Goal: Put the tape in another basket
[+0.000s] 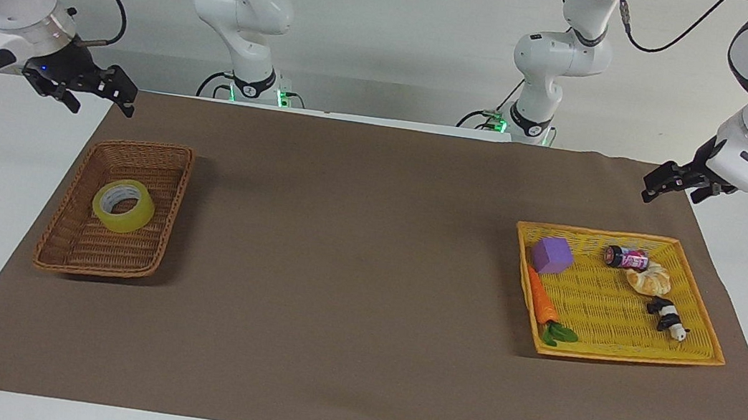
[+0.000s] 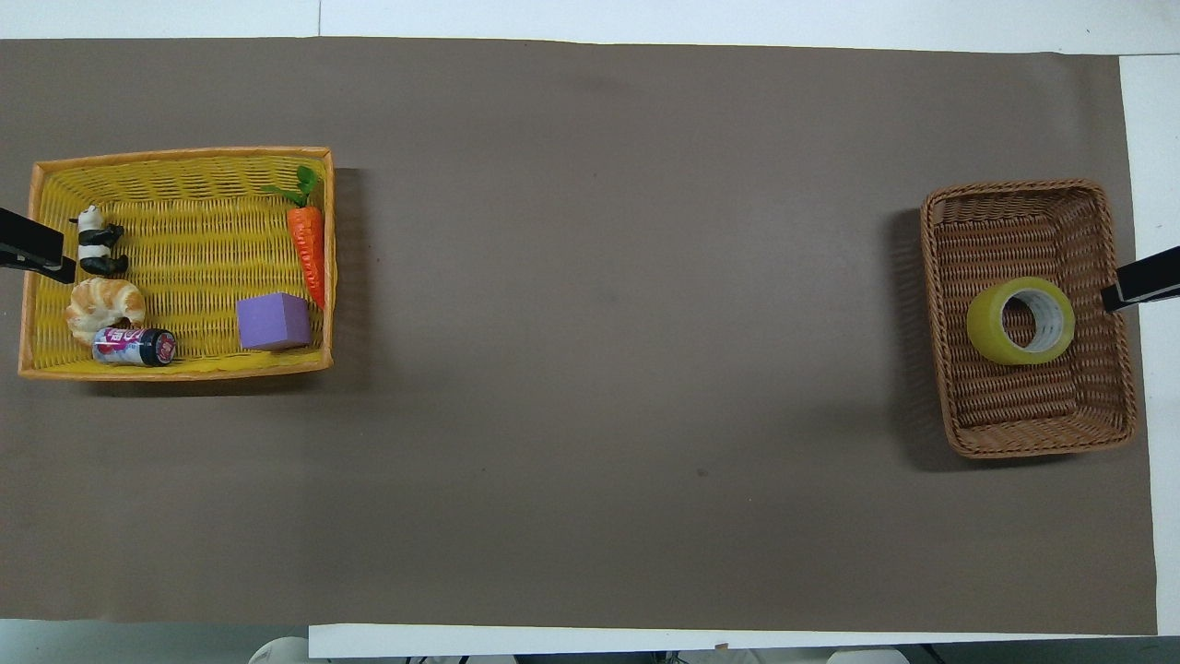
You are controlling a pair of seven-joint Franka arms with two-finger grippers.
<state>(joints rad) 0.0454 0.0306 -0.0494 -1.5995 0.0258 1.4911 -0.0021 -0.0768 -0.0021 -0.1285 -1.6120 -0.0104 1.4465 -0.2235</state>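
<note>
The yellow tape roll [image 1: 123, 206] lies flat in the brown wicker basket [image 1: 137, 145] at the right arm's end of the table. It also shows in the overhead view [image 2: 1020, 320], inside the basket [image 2: 1014, 188]. My right gripper [image 1: 100, 107] is open and empty, raised over the mat's edge beside the basket, clear of the tape. One of its fingers [image 2: 1138, 287] shows in the overhead view. My left gripper [image 1: 670, 195] is open and empty, raised over the mat's edge by the yellow tray-basket [image 1: 598, 233].
The yellow tray-basket [image 2: 184, 153] at the left arm's end holds a purple block [image 2: 272, 321], a carrot [image 2: 309, 244], a croissant [image 2: 103, 304], a small can [image 2: 134, 347] and a panda figure [image 2: 97, 251]. A brown mat [image 1: 354, 251] covers the table.
</note>
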